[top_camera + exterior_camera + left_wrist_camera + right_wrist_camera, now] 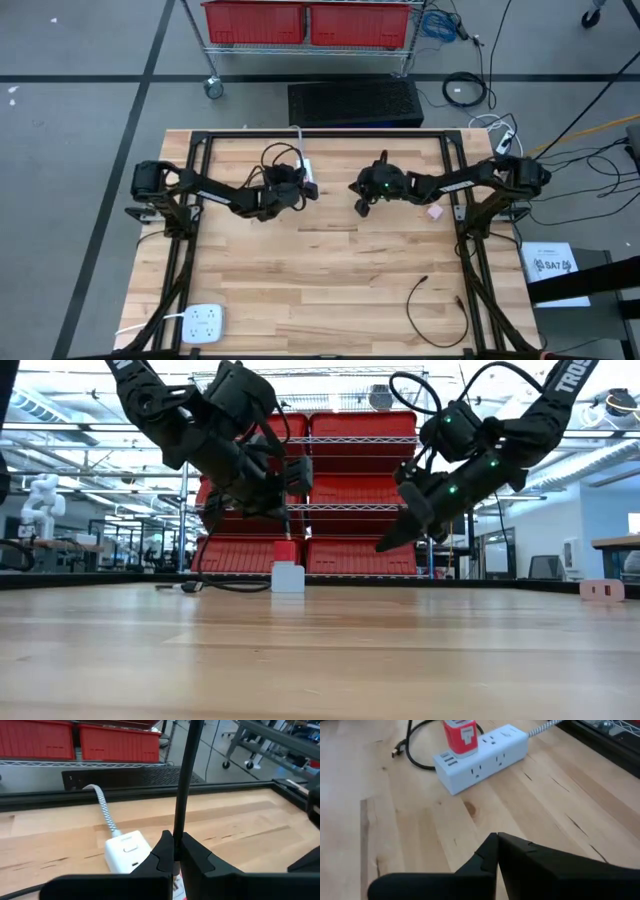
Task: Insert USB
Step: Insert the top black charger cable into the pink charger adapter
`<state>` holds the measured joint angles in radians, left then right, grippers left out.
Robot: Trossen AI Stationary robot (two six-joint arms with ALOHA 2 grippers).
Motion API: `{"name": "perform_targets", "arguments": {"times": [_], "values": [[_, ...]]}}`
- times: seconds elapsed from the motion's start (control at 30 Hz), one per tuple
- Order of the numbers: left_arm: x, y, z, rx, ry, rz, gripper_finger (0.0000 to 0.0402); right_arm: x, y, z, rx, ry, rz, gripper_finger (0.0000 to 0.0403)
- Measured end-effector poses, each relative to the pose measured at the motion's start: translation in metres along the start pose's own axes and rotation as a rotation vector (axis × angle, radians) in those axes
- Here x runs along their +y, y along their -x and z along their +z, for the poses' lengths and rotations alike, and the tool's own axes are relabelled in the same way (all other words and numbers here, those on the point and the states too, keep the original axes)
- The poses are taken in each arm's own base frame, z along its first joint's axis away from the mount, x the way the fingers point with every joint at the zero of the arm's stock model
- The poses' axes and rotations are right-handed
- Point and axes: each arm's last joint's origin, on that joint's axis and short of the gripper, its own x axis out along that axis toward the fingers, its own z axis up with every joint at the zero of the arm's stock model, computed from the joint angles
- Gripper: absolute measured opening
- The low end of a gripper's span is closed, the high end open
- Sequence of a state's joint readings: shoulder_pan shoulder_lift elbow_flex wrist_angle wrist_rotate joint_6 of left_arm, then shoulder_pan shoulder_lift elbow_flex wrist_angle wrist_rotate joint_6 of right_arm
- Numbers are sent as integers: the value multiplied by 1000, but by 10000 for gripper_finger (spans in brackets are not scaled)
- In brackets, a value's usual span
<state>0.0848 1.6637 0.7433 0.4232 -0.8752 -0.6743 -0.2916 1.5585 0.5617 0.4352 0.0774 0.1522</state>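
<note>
White power strip (480,757) lies at the bench's (330,270) far edge with a red charger (460,737) plugged in. Left tool (177,851) hovers above it, pinching a black cable (182,795), probably aiming its plug. Right tool (496,845) waits nearby, closed and empty.

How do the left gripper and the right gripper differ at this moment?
The left gripper is shut on a black cable; the right gripper is shut on nothing. The left one hangs beside the power strip; the right one is farther off. Both hang above the table.
</note>
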Motion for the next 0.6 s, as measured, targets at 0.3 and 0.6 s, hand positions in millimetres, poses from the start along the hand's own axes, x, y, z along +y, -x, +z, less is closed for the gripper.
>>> {"name": "perform_targets", "arguments": {"times": [0.3, 0.6], "values": [[-1, 4, -4, -22, 7, 35, 14, 0, 0, 0, -4, -3, 0, 0], [-12, 5, -9, -29, 42, 49, 14, 0, 0, 0, -3, -2, 0, 0]]}}
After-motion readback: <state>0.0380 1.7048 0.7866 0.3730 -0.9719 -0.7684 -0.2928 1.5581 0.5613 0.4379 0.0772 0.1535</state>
